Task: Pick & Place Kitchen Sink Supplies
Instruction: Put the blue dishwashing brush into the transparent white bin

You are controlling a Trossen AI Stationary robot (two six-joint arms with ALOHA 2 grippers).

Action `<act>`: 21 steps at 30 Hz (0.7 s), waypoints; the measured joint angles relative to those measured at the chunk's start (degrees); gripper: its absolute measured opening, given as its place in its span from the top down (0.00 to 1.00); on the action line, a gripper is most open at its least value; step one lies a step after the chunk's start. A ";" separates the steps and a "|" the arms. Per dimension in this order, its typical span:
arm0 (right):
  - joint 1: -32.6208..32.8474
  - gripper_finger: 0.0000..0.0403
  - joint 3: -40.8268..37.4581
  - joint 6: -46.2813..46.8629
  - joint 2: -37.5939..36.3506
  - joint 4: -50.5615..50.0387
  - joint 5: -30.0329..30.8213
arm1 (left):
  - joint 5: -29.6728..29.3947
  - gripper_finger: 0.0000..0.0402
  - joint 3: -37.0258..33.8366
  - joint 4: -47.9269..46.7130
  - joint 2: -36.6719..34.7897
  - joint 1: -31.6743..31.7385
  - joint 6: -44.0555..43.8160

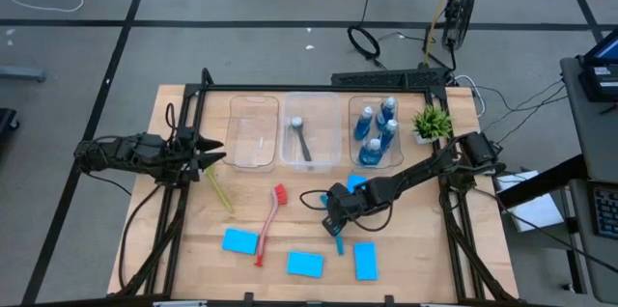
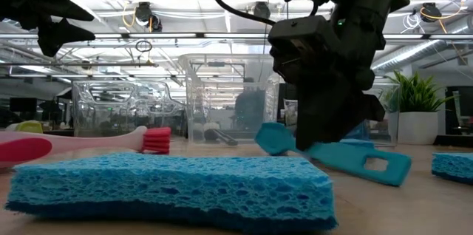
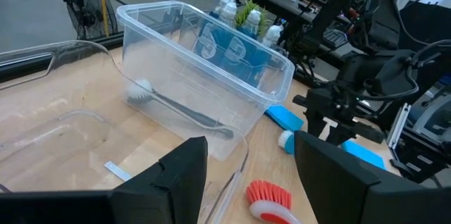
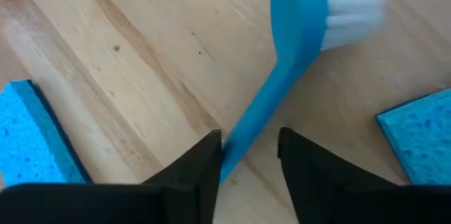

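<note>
A blue brush [image 1: 338, 239] lies on the table; its white bristle head [image 4: 352, 5] and slim handle [image 2: 355, 159] show. My right gripper [image 1: 335, 220] stands over it, open, a finger on either side of the handle. A red brush [image 1: 270, 222], a yellow-green brush [image 1: 220, 191] and several flat blue sponges [image 1: 239, 240] [image 1: 305, 264] [image 1: 364, 261] lie on the table. In the middle bin rests a grey brush [image 1: 301, 138]. Blue bottles [image 1: 377, 131] stand in the right bin. My left gripper [image 1: 214, 155] hovers open beside the left bin, holding nothing. My right gripper has the blue brush's handle [image 4: 246, 132], about its middle, between its two fingers. The handle lies against one finger [image 4: 208, 164], and a gap shows to the other. The fingers slant down from above, across the handle. The brush lies on the table.
Three clear bins [image 1: 255, 133] [image 1: 309, 153] [image 1: 359, 157] stand in a row at the far side. A green potted plant [image 1: 432, 122] stands to their right. One more sponge [image 1: 357, 183] lies close by my right gripper. A black frame rims the table.
</note>
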 joint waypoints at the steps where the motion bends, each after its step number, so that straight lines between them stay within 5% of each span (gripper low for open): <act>1: 0.00 0.70 0.00 0.01 0.24 -0.02 0.00 | 0.02 0.47 0.00 0.00 0.00 0.00 0.06; 14: 0.31 0.96 0.09 1.41 1.71 -0.79 0.37 | 1.61 0.47 0.00 0.00 0.00 0.00 -0.15; 21: 0.35 0.96 -0.03 1.77 0.77 -0.49 0.13 | 1.65 0.47 0.00 0.00 0.00 0.00 0.25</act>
